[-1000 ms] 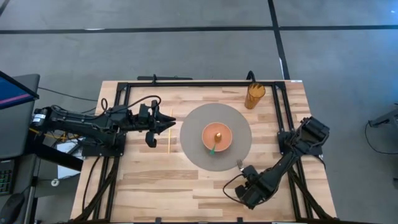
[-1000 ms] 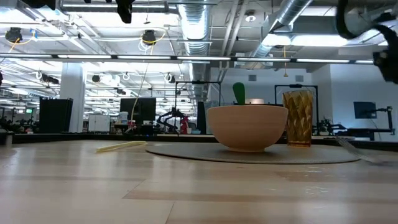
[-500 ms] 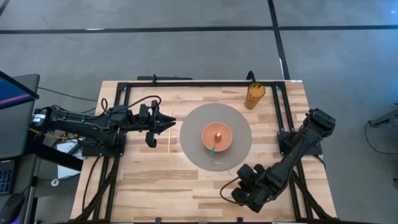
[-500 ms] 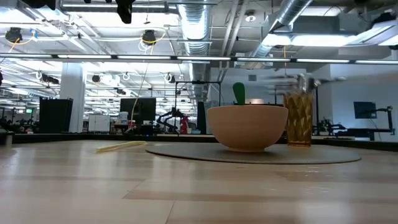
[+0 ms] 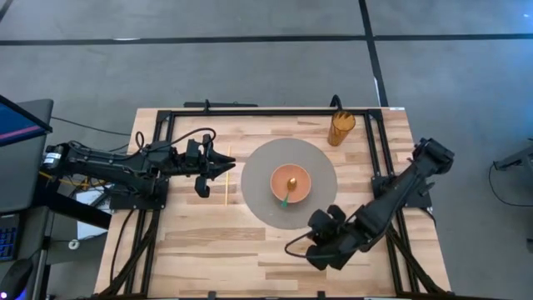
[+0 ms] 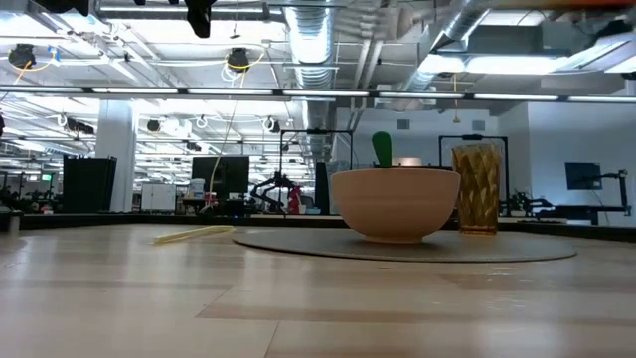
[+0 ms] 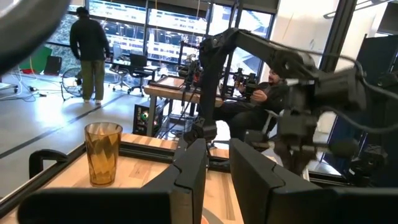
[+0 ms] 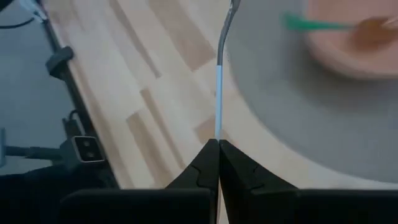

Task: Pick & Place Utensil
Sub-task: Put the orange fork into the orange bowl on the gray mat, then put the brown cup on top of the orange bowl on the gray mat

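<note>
**Fork pinched above mat edge**

Right gripper (image 8: 217, 144) pressed together on a metal fork (image 8: 221, 68), over the grey mat's (image 5: 321, 158) near rim. Orange bowl (image 5: 291, 182) sits mid-mat on the wooden table (image 5: 208, 242). Left gripper (image 7: 217, 163) slightly spread, hovering by a yellow stick (image 5: 226, 177). Amber glass (image 6: 477, 187) behind; person (image 7: 89, 48) standing in room.

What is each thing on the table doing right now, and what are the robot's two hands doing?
Right gripper: fingers shut on the fork, lifted over the mat's edge.
Fork: held by its handle, off the table.
Left gripper: hovering by the yellow stick.
Yellow stick: lying flat on the wood.
Bowl: upright on the mat, green-handled spoon inside.
Mat: flat.
Amber glass: standing upright.
</note>
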Available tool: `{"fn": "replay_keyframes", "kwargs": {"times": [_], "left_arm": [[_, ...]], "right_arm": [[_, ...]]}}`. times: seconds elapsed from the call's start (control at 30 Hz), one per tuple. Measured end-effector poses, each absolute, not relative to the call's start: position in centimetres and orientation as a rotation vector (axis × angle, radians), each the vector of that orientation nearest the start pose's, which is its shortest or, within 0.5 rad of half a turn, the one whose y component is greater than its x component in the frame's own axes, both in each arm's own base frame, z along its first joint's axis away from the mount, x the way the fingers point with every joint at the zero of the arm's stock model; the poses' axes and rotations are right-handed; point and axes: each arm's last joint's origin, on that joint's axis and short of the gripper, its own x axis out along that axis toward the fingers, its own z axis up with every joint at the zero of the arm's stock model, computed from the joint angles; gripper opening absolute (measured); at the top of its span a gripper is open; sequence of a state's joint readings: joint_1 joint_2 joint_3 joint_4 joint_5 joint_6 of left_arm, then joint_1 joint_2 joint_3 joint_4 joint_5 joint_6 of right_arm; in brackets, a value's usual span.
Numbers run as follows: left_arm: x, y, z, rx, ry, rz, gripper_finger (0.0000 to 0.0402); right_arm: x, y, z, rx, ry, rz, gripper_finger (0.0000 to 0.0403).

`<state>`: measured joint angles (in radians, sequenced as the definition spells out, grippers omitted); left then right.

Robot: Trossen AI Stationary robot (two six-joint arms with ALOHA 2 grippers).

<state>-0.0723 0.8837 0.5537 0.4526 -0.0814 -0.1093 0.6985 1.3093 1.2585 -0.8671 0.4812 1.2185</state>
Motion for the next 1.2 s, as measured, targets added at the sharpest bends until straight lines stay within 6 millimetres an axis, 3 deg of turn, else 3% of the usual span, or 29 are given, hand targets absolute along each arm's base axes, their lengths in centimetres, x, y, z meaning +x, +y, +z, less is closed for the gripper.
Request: {"fn": "replay_keyframes", "kwargs": {"times": [0.23,0.4,0.9,1.2], "left_arm": [[19.9,-1.2,29.7,-0.119,-0.123,0.002,0.0072],[19.9,-1.2,29.7,-0.119,-0.123,0.003,0.0072],[19.9,-1.2,29.7,-0.118,-0.12,0.003,0.0072],[19.9,-1.2,29.7,-0.118,-0.12,0.003,0.0072]], "right_arm": [[19.0,10.9,35.4,0.67,0.858,-0.429,0.0],[18.6,8.1,35.6,0.673,0.932,-0.506,0.0],[23.0,3.9,33.4,0.653,1.164,-0.387,0.0],[25.0,1.2,31.8,0.6,1.228,-0.401,0.0]]}}
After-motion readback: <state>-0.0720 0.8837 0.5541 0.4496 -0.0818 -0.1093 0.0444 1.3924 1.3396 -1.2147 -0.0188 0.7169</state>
